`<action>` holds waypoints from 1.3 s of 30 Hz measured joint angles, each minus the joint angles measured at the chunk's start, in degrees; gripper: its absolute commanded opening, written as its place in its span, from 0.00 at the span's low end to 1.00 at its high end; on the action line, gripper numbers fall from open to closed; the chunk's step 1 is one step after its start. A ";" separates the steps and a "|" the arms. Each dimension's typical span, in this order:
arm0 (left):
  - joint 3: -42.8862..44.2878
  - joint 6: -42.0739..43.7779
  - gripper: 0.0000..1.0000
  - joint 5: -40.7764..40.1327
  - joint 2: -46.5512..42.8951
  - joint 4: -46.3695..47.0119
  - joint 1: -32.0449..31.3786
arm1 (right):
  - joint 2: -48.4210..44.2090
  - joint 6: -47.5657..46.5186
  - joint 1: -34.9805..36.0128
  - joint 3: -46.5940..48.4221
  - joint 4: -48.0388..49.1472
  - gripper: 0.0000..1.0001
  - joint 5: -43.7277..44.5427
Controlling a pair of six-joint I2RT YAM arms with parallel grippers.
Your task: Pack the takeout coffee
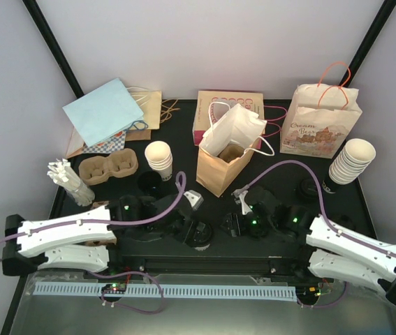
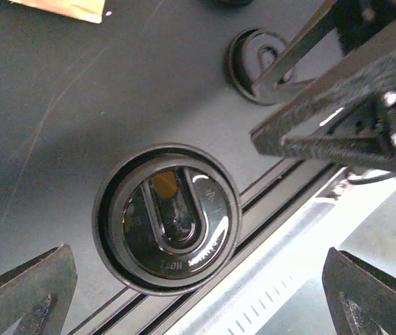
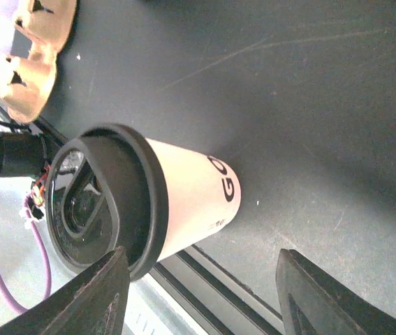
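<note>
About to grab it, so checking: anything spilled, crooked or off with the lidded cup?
Nothing stands out. The cup stands upright near the table's front edge, black lid seated evenly, no spill visible.

Cup cream-white, black lettering; lid glossy black. Table matt black. Upper left of top view: pale blue bag; centre, brown kraft bag.
</note>
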 measured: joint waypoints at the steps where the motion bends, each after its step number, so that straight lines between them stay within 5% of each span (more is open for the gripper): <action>1: 0.70 -0.50 0.99 -1.11 1.07 -0.83 -0.92 | -0.07 -0.02 -0.76 -0.22 0.44 0.59 -0.63; 27: 7.96 -9.33 0.99 -7.58 19.17 -7.28 -6.08 | -1.88 -0.52 -4.13 -5.60 8.04 0.59 -7.10; 39: 9.22 -11.23 0.79 -9.62 22.32 -10.49 -6.08 | -2.40 -0.42 -4.17 -7.45 8.70 0.58 -7.50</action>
